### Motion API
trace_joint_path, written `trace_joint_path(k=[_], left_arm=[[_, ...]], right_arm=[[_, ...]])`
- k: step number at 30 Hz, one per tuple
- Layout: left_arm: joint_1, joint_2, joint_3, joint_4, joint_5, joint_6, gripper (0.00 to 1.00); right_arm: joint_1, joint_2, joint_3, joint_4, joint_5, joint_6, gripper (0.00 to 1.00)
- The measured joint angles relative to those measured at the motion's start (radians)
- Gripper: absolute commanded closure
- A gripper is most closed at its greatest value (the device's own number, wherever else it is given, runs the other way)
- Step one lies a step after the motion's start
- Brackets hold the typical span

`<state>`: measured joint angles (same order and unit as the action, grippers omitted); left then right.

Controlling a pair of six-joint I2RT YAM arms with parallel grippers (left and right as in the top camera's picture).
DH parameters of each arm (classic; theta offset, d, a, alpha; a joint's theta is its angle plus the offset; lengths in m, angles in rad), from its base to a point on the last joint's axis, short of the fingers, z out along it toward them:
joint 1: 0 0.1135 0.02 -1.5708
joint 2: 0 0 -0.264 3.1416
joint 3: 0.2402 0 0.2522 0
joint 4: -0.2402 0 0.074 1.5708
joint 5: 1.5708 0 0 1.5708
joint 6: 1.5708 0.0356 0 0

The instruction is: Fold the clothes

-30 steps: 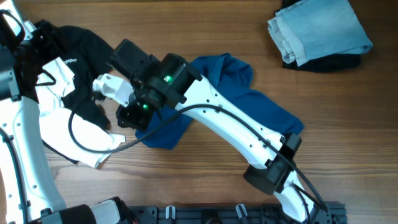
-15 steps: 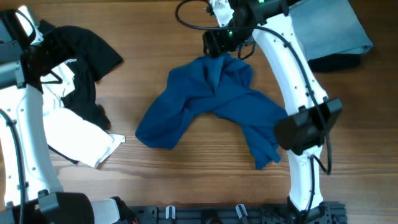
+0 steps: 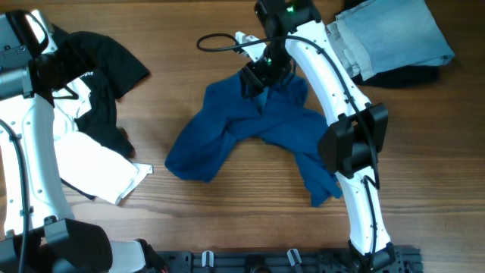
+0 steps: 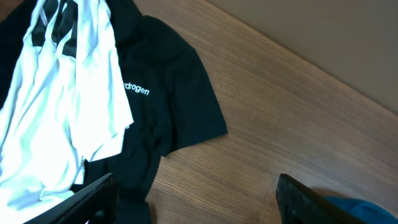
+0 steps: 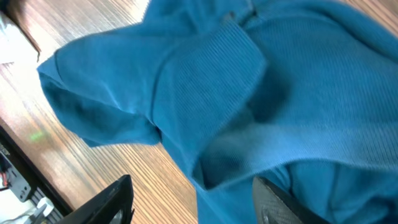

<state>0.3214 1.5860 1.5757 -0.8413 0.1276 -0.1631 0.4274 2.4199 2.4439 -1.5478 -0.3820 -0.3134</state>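
**Crumpled blue shirt, not yet folded**

Wood-grain tabletop [image 3: 227, 220]. At centre lies the deep-blue collared shirt [image 3: 265, 125], bunched in an arch. It is a limp, light knit, probably best taken at the collar or hem edges. At left, a white garment [image 3: 91, 163] overlaps a black tee [image 3: 114, 64]. The right gripper [image 3: 256, 77] hovers over the ribbed collar [image 5: 211, 81], jaws wide and empty. The left gripper [image 4: 196, 202] is near the tee, jaws likewise wide.
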Motion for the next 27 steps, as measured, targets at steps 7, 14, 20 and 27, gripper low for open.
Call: trace_joint_path(k=[7, 14, 20, 27], left_arm=[[0.000, 0.000, 0.000, 0.000, 0.000, 0.000, 0.18], [0.000, 0.000, 0.000, 0.002, -0.008, 0.000, 0.18], [0.000, 0.000, 0.000, 0.007, -0.026, 0.000, 0.18], [0.005, 0.000, 0.000, 0.013, -0.026, 0.000, 0.18]], right_arm=[[0.031, 0.033, 0.000, 0.060, 0.002, 0.024, 0.58], [0.038, 0.108, -0.002, 0.121, 0.081, 0.111, 0.89], [0.042, 0.108, -0.002, 0.201, 0.106, 0.163, 0.96], [0.113, 0.108, -0.001, 0.203, 0.108, 0.184, 0.55]])
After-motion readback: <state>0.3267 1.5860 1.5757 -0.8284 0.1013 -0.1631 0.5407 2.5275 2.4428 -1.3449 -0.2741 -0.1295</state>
